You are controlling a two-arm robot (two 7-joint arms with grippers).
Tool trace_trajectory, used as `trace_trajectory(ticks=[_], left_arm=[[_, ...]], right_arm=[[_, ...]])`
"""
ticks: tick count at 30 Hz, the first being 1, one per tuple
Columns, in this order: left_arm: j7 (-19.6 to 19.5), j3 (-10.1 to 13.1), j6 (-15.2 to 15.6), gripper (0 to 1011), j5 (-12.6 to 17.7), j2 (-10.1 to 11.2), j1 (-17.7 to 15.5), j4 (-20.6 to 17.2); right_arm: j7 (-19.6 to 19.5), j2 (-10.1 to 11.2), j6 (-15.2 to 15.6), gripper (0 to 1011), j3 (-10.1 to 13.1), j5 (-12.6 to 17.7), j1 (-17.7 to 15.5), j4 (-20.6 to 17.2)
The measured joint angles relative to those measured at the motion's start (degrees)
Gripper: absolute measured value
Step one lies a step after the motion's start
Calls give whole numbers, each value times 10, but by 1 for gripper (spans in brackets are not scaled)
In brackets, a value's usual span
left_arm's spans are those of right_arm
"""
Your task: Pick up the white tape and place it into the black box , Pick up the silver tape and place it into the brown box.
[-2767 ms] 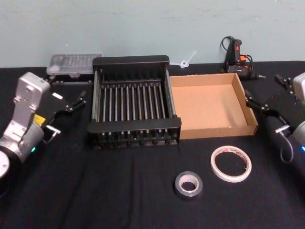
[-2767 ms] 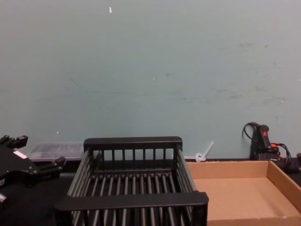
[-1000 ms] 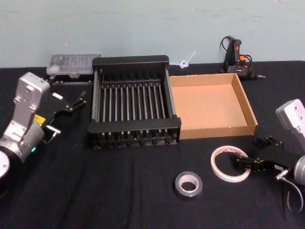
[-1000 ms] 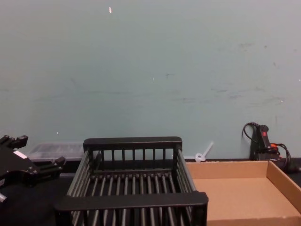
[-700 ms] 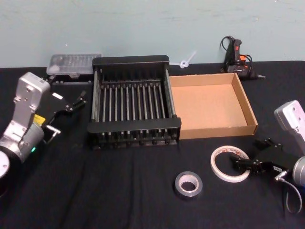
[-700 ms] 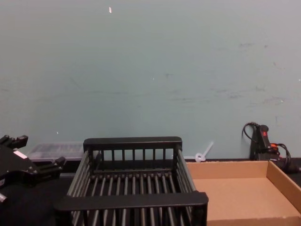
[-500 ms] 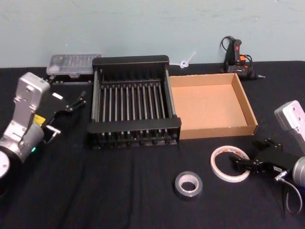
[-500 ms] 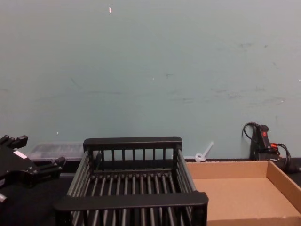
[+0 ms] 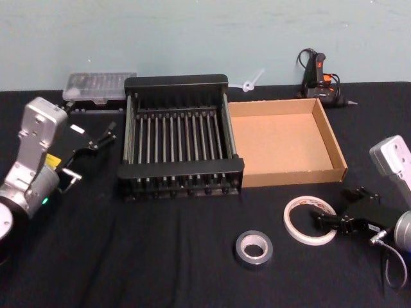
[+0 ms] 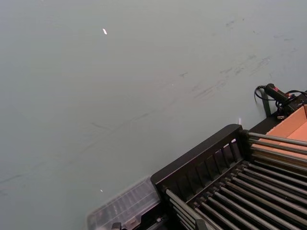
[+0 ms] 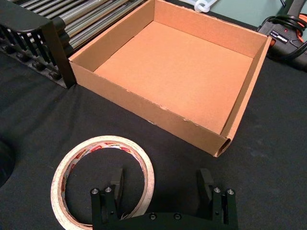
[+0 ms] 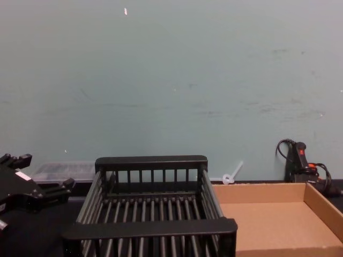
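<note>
Your black box (image 9: 180,144) sits centre, the brown box (image 9: 286,138) touching it at 3 o'clock. At 5 o'clock lies the white tape (image 9: 310,220); your right gripper (image 11: 160,184) straddles its rim, fingers wide apart and holding nothing. The silver tape (image 9: 253,248) waits just beside. Close off-centre and the flat roll may skid. Your left gripper (image 9: 103,138), fingers parted, idles at 9 o'clock.

White tape (image 9: 311,220), silver tape (image 9: 253,248) flat.
</note>
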Motion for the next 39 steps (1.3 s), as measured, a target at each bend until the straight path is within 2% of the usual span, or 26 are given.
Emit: trace_trajectory(ticks=[14, 19, 22, 23, 39], left_arm=[[0, 0, 0, 1002, 0, 0, 0, 0], [0, 0, 0, 1001, 0, 0, 0, 0], [0, 0, 0, 1001, 0, 0, 0, 0], [0, 0, 0, 1001, 0, 0, 0, 0], [0, 0, 0, 1001, 0, 0, 0, 0]], right_arm=[[-1, 1, 0, 994, -1, 0, 0, 0], [-1, 1, 0, 885, -1, 1, 0, 0], [-1, 1, 0, 786, -1, 1, 0, 0], [-1, 1, 0, 786, -1, 1, 0, 0], [-1, 1, -1, 256, -1, 1, 0, 0]])
